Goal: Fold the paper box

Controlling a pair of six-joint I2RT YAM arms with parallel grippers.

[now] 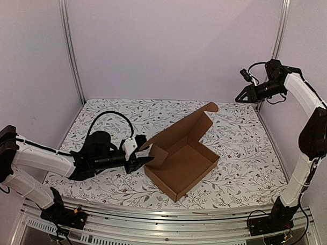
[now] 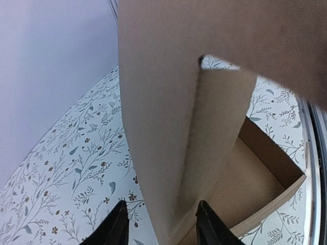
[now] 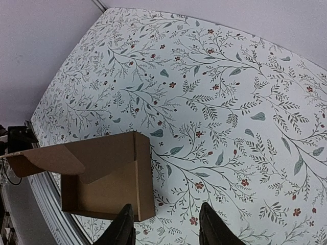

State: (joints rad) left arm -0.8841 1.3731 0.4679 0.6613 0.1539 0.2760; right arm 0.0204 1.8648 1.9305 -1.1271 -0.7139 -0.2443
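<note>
A: Brown cardboard, half folded: the paper box sits in the middle of the table, its lid flap raised at the back.
B: And the grippers?
A: The left gripper straddles the side flap, fingers apart, not pinching. The right gripper hangs high at the far right, spread and empty.
B: Risk?
A: Unheld, that flap may spring outward. A push from one side alone could slide the whole box.

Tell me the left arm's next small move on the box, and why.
Probably close the left gripper on the paper box at its side flap. Its fingers stand apart around that upright flap without pinching it, the lid stands open behind, and the right gripper hangs far off.
</note>
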